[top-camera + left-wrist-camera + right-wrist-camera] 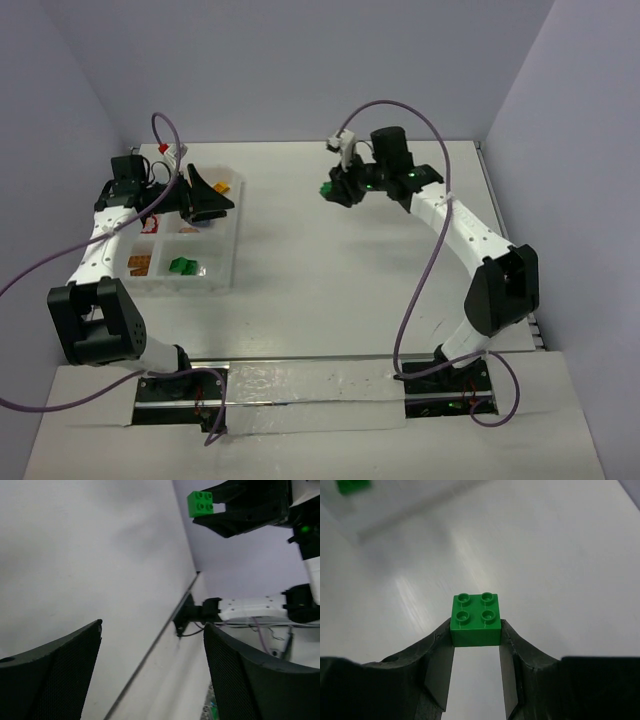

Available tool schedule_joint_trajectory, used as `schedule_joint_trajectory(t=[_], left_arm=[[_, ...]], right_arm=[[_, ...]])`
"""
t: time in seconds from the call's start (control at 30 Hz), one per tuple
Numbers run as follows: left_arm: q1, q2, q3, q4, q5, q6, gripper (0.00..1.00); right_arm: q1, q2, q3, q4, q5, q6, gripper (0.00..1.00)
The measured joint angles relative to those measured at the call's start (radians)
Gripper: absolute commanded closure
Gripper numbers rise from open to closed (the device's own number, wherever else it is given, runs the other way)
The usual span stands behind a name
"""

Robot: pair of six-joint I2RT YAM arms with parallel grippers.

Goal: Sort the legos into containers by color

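My right gripper (338, 190) is shut on a green four-stud brick (326, 188) and holds it above the table at the far middle, well right of the tray. In the right wrist view the brick (475, 620) sits clamped between the fingertips of the gripper (476, 632). The clear divided tray (236, 240) lies at the left. It holds a yellow piece (222, 186), an orange piece (140, 264), a green piece (183, 265) and a reddish piece (150, 222). My left gripper (208, 196) is open and empty over the tray's far compartments. Its wrist view (152, 670) looks across at the held green brick (201, 503).
White walls close the table at the back and both sides. A purple cable runs along each arm. A blurred green patch (352, 485) shows at the top left of the right wrist view.
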Motion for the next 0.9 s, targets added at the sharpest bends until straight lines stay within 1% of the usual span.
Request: schedule_joint_trajectory(t=[0.03,0.1,0.23,0.37,0.63,0.73,0.9], left_arm=[[-0.004,0.006,-0.012,0.041,0.037,-0.061,0.09],[-0.014,0.015,-0.033,0.124,0.092,-0.172,0.01],[-0.038,0.014,-0.075,0.361,0.149,-0.416,0.01],[-0.063,0.009,-0.111,0.559,0.163,-0.606,0.01],[-0.111,0.002,-0.145,0.751,0.170,-0.790,0.10],[-0.117,0.003,-0.146,0.792,0.170,-0.827,0.14],[-0.125,0.023,-0.145,0.848,0.173,-0.871,0.24]], right_arm=[[0.044,0.001,0.007,0.053,-0.018,0.036,1.00],[0.116,0.011,0.023,0.136,-0.047,0.097,1.00],[0.228,0.060,0.088,0.250,-0.078,0.198,1.00],[0.281,0.090,0.102,0.333,-0.075,0.254,1.00],[0.336,0.106,0.115,0.392,-0.045,0.285,1.00],[0.350,0.108,0.115,0.395,-0.038,0.284,1.00],[0.371,0.109,0.115,0.396,-0.032,0.273,1.00]])
